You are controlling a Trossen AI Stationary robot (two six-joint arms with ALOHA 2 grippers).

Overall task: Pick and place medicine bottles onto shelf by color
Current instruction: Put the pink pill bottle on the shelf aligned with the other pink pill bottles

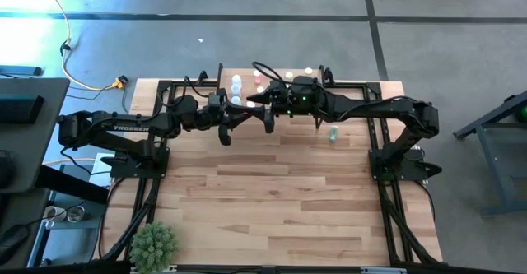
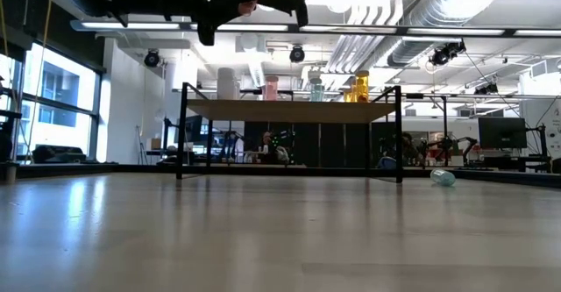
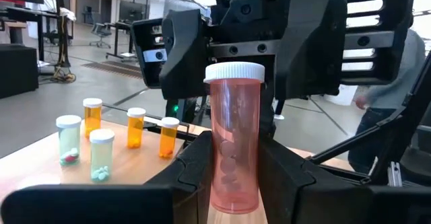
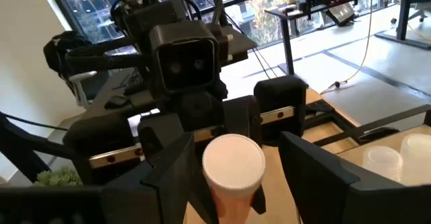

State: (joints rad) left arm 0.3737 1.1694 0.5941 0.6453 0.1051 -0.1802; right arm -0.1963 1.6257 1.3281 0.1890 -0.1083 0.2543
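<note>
A: Left end effector (image 3: 232, 177) pinches the pink medicine bottle (image 3: 234, 140) upright, long axis vertical, above the shelf's (image 2: 289, 110) near edge.

B: And the right end effector (image 4: 236, 177)?

A: Spread, facing it, fingers flanking the white cap (image 4: 233, 160). Green and orange bottles (image 3: 136, 127) stand clear; one green bottle (image 1: 333, 133) lies on the bench (image 1: 272, 200).

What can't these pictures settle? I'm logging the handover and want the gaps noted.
- High view: the arms cover much of the shelf, so its bottles can't be counted.
- Left wrist view: the pink bottle in the left hand hides part of the right hand behind it.
- Right wrist view: only the pink bottle's cap and upper body show; white caps are cut off by the edge.
- Low view: the fallen bottle is too small to read.
</note>
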